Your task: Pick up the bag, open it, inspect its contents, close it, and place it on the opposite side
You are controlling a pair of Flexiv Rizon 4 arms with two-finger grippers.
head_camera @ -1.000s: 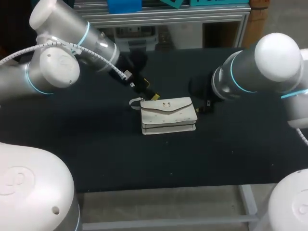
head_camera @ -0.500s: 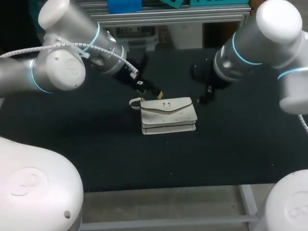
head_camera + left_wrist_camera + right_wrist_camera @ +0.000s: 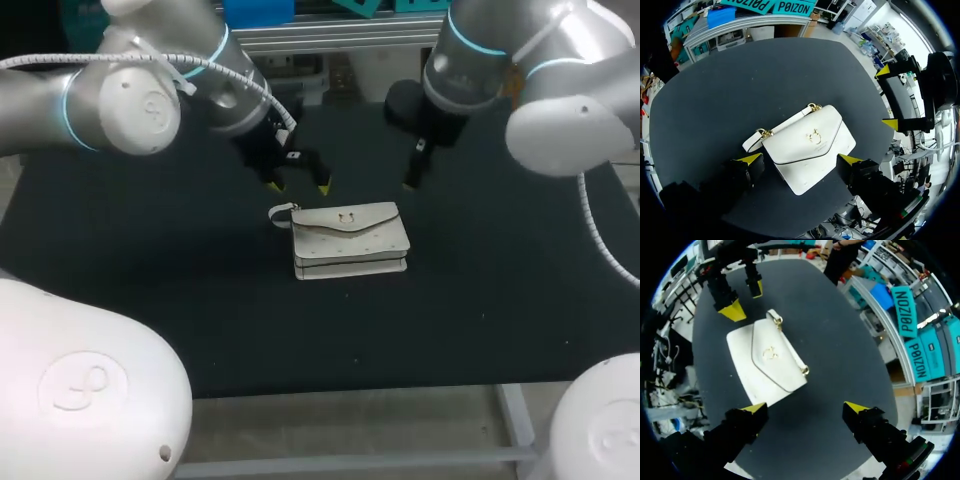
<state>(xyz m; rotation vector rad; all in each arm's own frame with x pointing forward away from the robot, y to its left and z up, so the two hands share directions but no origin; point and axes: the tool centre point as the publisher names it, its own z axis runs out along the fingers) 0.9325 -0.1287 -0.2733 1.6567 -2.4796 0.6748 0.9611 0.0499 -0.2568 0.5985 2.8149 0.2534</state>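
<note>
Two wide-open grippers, my left gripper (image 3: 299, 187) and right gripper (image 3: 805, 407), raised clear of a white flap handbag (image 3: 350, 240) (gold clasp, flap shut), flat on the black counter (image 3: 150, 280).

The head camera looks down on the table (image 3: 150, 300) from above and behind; both wrist cameras hang nearer, looking down from opposite sides; all three views share the white bag (image 3: 350, 240)
</note>
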